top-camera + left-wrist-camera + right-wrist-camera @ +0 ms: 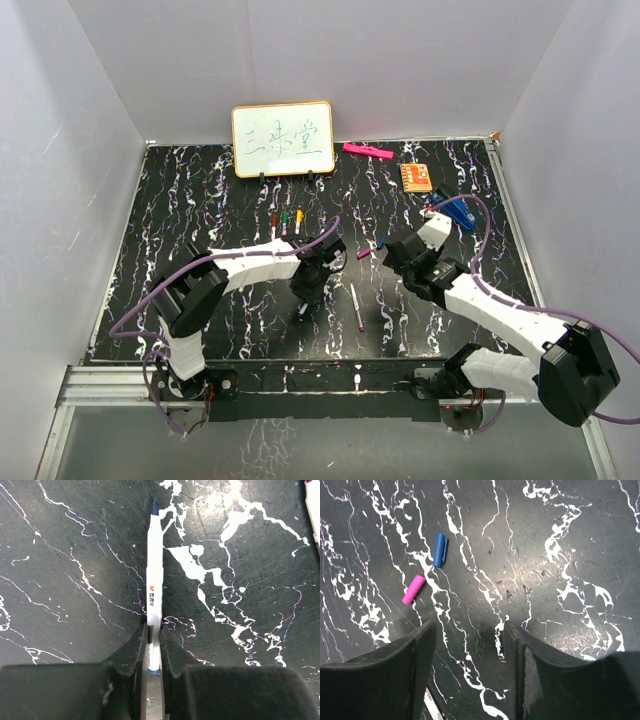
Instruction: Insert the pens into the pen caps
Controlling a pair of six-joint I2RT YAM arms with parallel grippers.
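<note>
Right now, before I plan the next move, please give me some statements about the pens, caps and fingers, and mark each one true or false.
1. The left fingers grip a blue-tipped pen. True.
2. That pen wears its cap. False: its tip is bare.
3. The right fingers hold a cap. False: they are open and empty.
4. A blue cap and a pink cap lie apart on the table. True.

Lab booth: white panel walls point(400, 60), marbled black table point(180, 200), aluminium rail point(110, 385).
</note>
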